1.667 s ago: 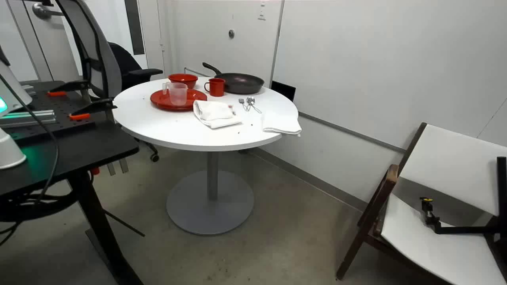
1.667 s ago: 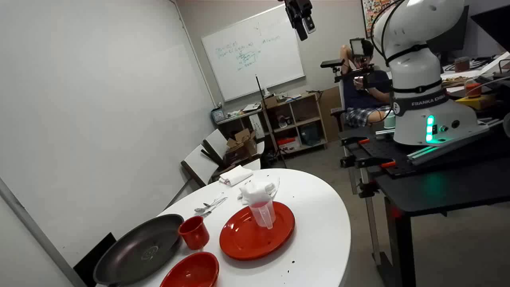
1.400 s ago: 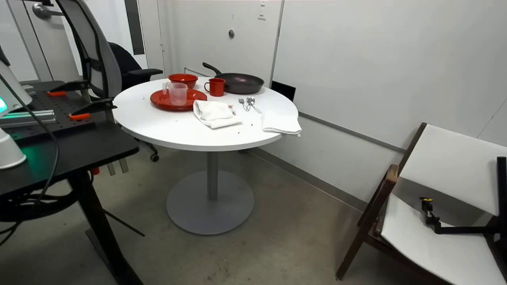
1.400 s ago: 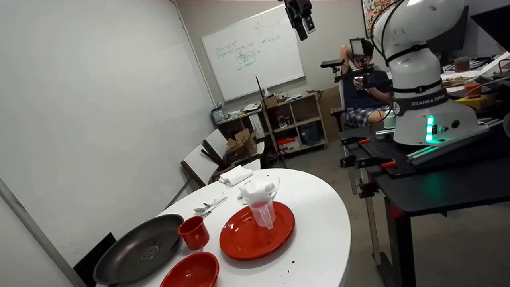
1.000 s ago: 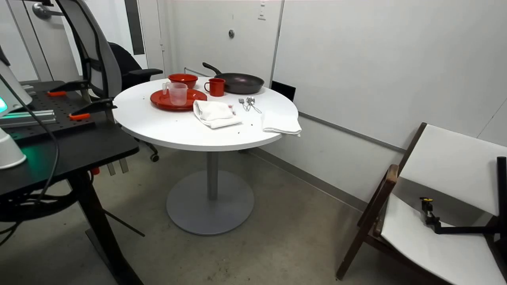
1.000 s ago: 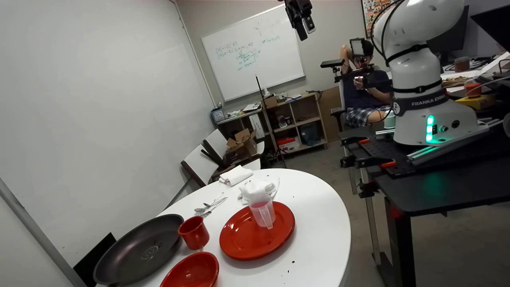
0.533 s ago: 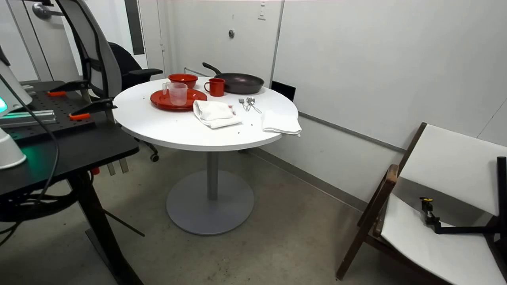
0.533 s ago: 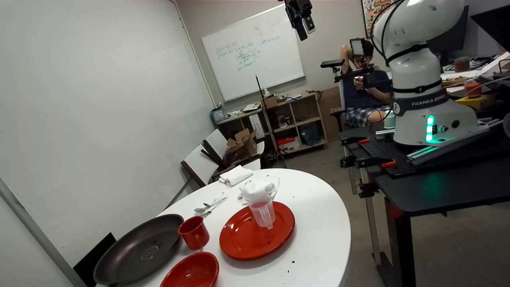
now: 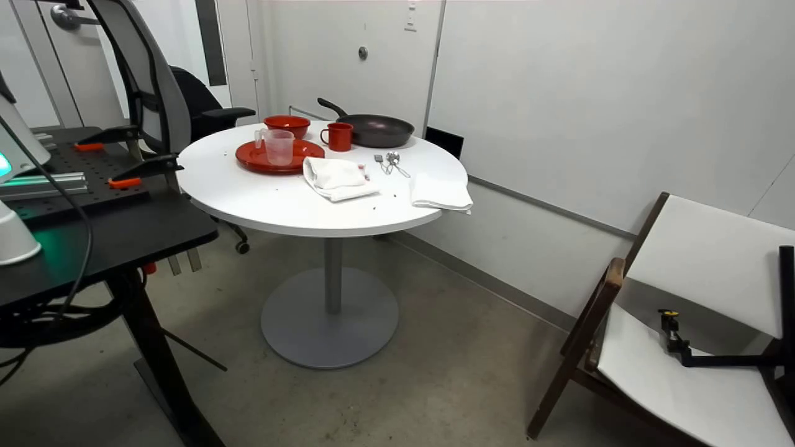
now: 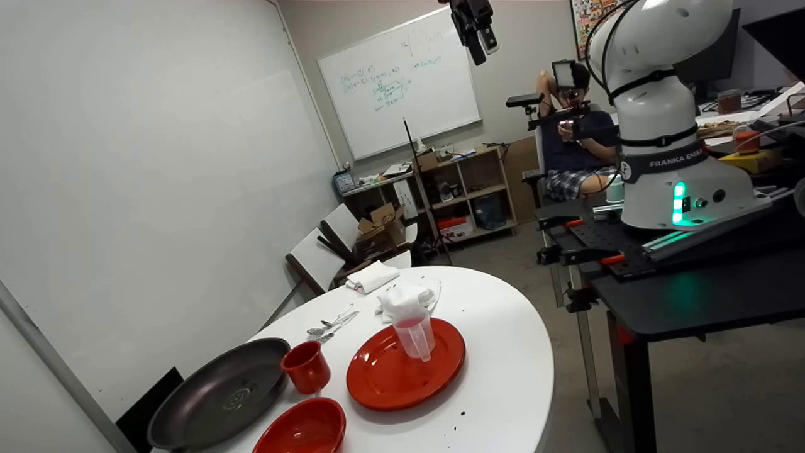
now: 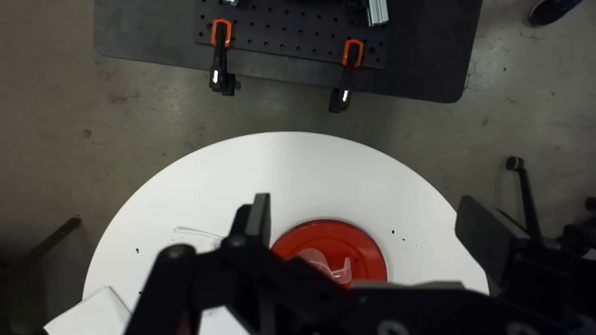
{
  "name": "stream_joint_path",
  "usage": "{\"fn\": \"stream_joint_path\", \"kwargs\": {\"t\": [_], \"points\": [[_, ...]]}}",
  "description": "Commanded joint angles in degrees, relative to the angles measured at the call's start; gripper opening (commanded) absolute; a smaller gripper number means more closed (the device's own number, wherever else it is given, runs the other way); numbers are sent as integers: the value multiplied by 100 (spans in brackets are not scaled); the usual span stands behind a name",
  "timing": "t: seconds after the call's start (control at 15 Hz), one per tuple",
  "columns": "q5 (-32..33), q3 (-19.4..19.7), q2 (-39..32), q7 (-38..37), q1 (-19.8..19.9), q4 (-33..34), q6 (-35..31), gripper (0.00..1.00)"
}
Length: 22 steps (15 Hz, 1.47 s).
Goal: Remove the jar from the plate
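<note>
i see my end effector [image 11: 365,209] hanging high above the round white desk [image 10: 503,327], jaws wide apart; the clear jar [image 10: 416,340] stands upright on the red plate [image 10: 377,380], near a red mug [image 10: 308,370].

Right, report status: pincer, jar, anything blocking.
Pincer open, empty, overhead. Clear jar upright on red plate. White cloth close beside plate, possible snag.

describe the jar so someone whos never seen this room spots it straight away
Start at the round white table and find the flat red plate on it. Upright on that plate stands the jar, cup-shaped with a handle. Its neighbours, the mug and bowl, are solid red, while the jar is see-through.
</note>
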<state>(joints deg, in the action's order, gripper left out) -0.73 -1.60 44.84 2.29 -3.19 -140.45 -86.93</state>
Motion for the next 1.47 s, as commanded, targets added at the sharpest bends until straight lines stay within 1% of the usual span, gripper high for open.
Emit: {"fn": "stream_joint_path", "kwargs": {"t": [0.0,0.2,0.33,0.6,0.73,0.87,1.07,1.27,1.4], "points": [[-8,-164,-178,-335,65,-110,-172,100],[-148,-270,-349,-446,-40,-280,-508,100],[-231,-400,-534,-505,-111,-441,-1043,100],[-426,-731,-1123,-1023,-178,-603,-2007,100],[-523,-953,-1499,-1581,-169,-550,-2345,100],[-579,-1164,-1864,-2114,-188,-519,-2834,100],[-588,-1445,-2496,-2911,-206,-398,-3333,100],[-518,-1612,-3123,-3625,-209,-269,-3836,100],[-435,-1628,-3548,-3996,-208,-144,-4129,100]]}}
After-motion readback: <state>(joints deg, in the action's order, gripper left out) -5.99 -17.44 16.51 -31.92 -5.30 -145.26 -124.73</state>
